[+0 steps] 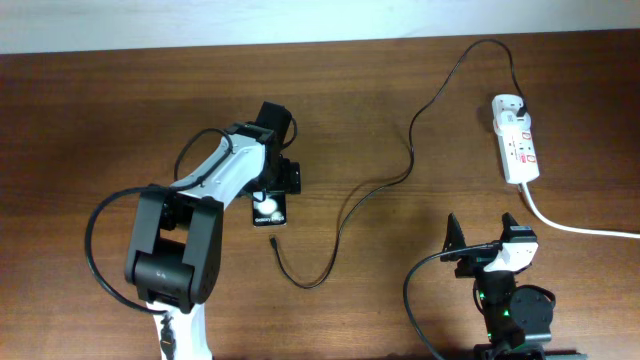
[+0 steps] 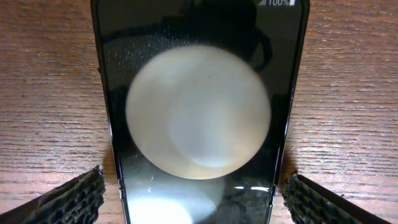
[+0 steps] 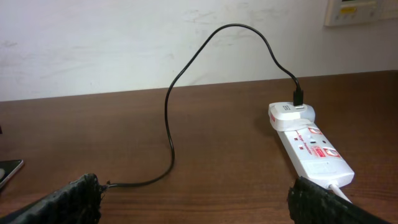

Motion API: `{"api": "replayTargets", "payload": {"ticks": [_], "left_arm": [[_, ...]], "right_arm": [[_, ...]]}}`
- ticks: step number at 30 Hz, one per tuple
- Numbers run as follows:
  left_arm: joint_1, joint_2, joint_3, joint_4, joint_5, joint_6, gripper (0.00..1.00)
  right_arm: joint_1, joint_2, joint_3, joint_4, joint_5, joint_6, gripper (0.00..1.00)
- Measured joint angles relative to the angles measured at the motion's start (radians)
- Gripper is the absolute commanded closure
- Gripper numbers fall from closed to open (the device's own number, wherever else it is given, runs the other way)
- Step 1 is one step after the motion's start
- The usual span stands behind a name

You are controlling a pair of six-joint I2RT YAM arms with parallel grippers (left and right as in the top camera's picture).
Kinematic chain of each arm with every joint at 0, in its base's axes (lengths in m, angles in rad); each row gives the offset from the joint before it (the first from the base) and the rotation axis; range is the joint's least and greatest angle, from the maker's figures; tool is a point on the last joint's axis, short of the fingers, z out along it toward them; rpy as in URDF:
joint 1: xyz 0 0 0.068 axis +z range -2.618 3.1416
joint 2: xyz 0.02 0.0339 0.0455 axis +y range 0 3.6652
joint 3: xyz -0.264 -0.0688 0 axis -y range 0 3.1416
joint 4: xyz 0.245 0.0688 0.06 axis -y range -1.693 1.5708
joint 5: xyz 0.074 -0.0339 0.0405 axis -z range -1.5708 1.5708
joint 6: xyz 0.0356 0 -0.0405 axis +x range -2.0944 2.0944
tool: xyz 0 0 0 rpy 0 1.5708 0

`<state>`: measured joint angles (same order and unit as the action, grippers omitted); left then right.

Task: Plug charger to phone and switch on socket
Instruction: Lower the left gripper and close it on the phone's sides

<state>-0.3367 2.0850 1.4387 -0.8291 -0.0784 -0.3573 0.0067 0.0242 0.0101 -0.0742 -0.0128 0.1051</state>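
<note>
The phone (image 1: 268,209) lies flat on the table (image 1: 100,120), left of centre, directly under the left claw (image 1: 273,186). In the left wrist view the phone (image 2: 199,25) fills the frame, its dark glass showing a big pale round spot, and at its top edge signal bars and "100%" can be read. The small white lettering seen on it from overhead begins with "Galaxy". The left claw (image 2: 196,186) is spread wide, one finger at each long side of the phone, and grips nothing. The charger (image 1: 412,150) has its tip just beyond the phone's near end, apart from it and not plugged in. From there the cable curls round and runs in loose bends across the table to the far right. There its black plug stands in a white adaptor (image 3: 291,115) at the far end of the socket (image 1: 516,142). The socket (image 3: 314,149) carries red markings and small print that cannot be read, and its thick white cord (image 1: 580,228) leaves toward the right edge. The right claw (image 1: 484,232) sits at the near right, well apart from socket and phone, its fingers spread wide and empty. On the wall behind, a pale panel (image 3: 360,9) bears illegible print.
</note>
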Motion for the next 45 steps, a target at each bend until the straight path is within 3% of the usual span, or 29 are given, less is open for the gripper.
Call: {"api": "replayTargets", "payload": {"ticks": [2, 7, 9, 11, 45], "left_arm": [[0.000, 0.000, 0.000, 0.002, 0.001, 0.002, 0.12], [0.009, 0.000, -0.002, 0.006, 0.026, 0.003, 0.14], [0.019, 0.000, -0.003, 0.006, 0.035, 0.002, 0.11], [0.021, 0.000, -0.003, 0.005, 0.035, 0.002, 0.01], [0.029, 0.000, -0.004, 0.006, 0.037, 0.006, 0.01]], "right_arm": [[0.000, 0.000, 0.000, 0.000, 0.000, 0.000, 0.01], [0.000, 0.000, 0.000, 0.000, 0.000, 0.000, 0.02], [0.000, 0.000, 0.000, 0.000, 0.000, 0.000, 0.01], [0.000, 0.000, 0.000, 0.000, 0.000, 0.000, 0.01], [0.000, 0.000, 0.000, 0.000, 0.000, 0.000, 0.01]]}}
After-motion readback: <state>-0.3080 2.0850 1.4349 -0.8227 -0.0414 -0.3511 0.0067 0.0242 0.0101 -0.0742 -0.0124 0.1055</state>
